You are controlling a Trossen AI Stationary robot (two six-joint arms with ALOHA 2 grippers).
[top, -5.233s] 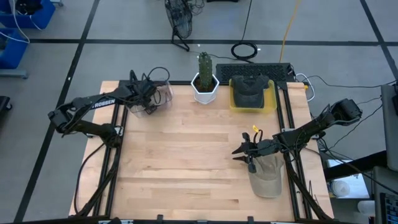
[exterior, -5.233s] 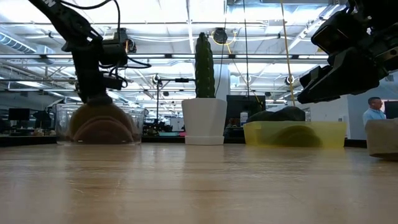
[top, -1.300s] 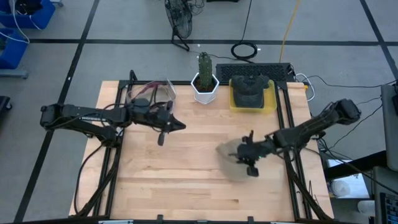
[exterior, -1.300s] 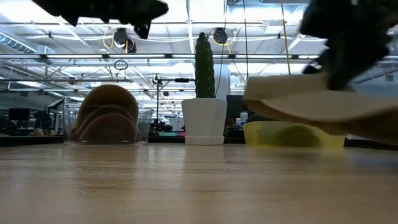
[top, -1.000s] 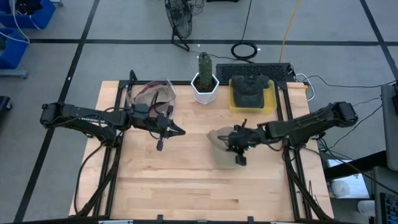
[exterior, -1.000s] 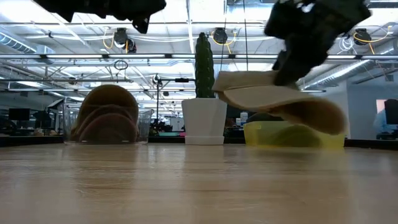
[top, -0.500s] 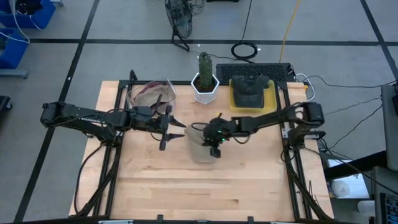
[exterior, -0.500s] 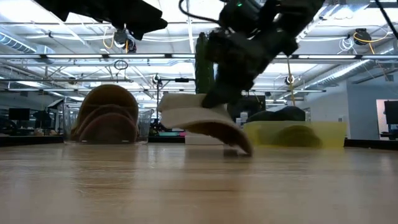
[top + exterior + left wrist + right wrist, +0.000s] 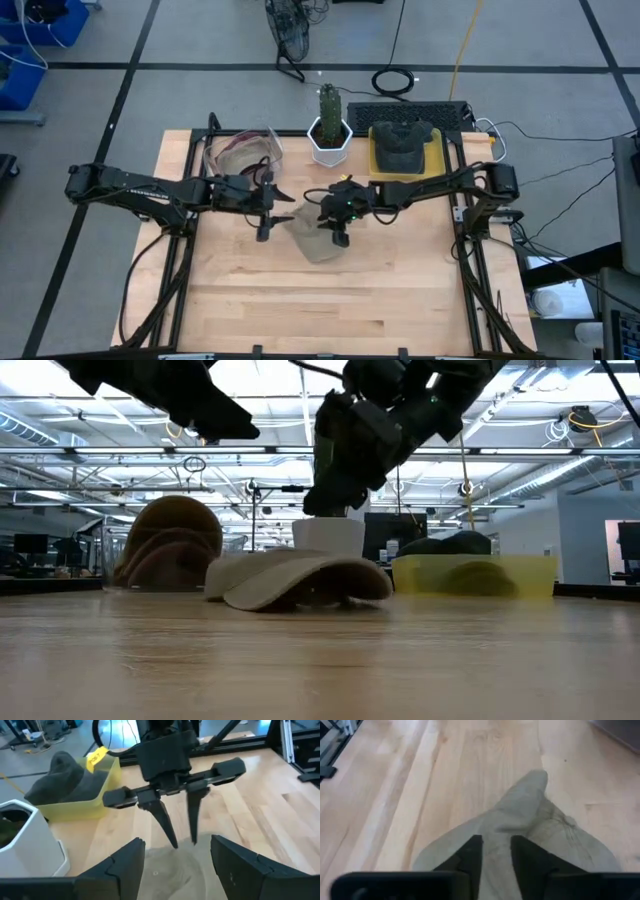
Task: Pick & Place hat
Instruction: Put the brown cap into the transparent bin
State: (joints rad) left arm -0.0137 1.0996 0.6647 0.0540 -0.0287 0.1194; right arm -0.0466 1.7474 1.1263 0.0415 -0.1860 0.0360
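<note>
Now: Tan Cap Down at Mid-Table, Both Grippers Spread Above It

Resting flat on the wooden table point(image 9: 240, 290), near the centre: a tan cap point(image 9: 313, 240), brim out to one side in the low view, crown slumped. Poised just over its far edge, the right gripper point(image 9: 339, 222), fingers parted a little with nothing between them, tips at or just above the fabric in the left wrist view. Facing it from the other side, the left gripper point(image 9: 272, 211), fingers spread wide and empty, the cap's edge lying between and beneath them.

Further back: a clear bin of tan hats point(image 9: 240, 152), a white pot with a cactus point(image 9: 328, 130), and a yellow tub holding a dark hat point(image 9: 403, 148).

Risks, as a judgement only:
- Snagging: soft cloth close to the right fingertips, so likely to catch and drag on the lift away.
- Collision: two grippers nose to nose over one small item, little room to pass.
- Poor grasp by the left: a pinch on loose fabric rather than brim, leaving the cap to sag or slip free.
</note>
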